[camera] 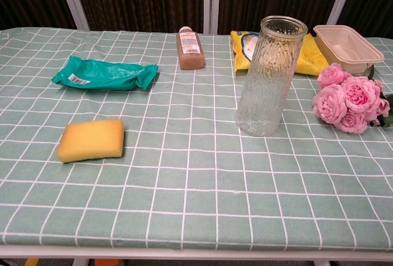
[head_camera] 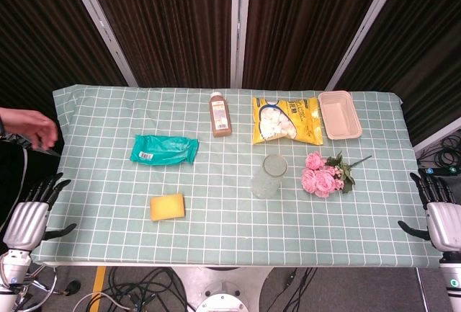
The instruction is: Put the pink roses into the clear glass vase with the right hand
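The pink roses (head_camera: 322, 175) are lying flat on the table (head_camera: 216, 233), just right of the upright clear glass vase (head_camera: 269, 176), stems pointing far-right. The right hand (head_camera: 441, 215) is waiting at the table's right edge, fingers spread, holding nothing. It should be gripping the stems, then lowering them stem-first into the vase mouth without toppling it.

The table (head_camera: 216, 243) is covered by a green cloth (camera: 196, 204) with a white grid pattern. Behind the far edge hang dark, vertically ribbed curtains (head_camera: 173, 16), separated by pale metal frame posts (head_camera: 239, 24). Below the near edge, black cables (head_camera: 144, 287) lie on a grey floor (head_camera: 324, 290). Lighting is even and diffuse across the tabletop.
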Controlling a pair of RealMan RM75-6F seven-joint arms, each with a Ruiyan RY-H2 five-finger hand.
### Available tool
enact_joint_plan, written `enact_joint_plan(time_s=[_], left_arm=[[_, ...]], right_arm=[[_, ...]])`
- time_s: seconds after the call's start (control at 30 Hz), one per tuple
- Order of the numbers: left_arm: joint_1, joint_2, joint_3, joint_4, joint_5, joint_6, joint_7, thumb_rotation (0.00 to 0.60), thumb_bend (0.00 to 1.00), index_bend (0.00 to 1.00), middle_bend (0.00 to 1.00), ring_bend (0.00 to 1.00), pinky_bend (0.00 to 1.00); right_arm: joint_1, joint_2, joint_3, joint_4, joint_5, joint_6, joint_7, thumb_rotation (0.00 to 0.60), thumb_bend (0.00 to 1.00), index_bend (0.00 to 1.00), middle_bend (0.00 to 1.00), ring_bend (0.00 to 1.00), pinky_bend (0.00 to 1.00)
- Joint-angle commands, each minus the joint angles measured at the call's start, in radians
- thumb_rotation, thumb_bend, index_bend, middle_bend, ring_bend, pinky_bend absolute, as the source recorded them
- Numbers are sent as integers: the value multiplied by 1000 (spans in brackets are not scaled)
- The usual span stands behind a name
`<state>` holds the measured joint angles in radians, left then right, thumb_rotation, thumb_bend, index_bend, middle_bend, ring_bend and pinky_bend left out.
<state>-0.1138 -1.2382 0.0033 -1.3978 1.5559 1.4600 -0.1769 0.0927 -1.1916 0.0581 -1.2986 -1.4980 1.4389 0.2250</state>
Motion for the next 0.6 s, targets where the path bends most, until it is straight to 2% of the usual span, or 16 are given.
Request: enact_joint_plan(time_s=[0.03,0.37,0.6], left_arm=[[0,-1,-2,-2,1,4,0,600,109,141,29,0,106],[-3,2,-1,-6,3,1,5,600,108,141,29,0,106],[-7,2,0,-11,5,-3,8,600,108,141,29,0,106]], right_arm=[[0,0,0,-1,0,-1,0,600,0,0,0,0,0],[23,10,1,3,20,-59,-27,600,2,0,1,0,0],[93,8,16,-12,40,-162,-142,600,30,0,6,0,0]])
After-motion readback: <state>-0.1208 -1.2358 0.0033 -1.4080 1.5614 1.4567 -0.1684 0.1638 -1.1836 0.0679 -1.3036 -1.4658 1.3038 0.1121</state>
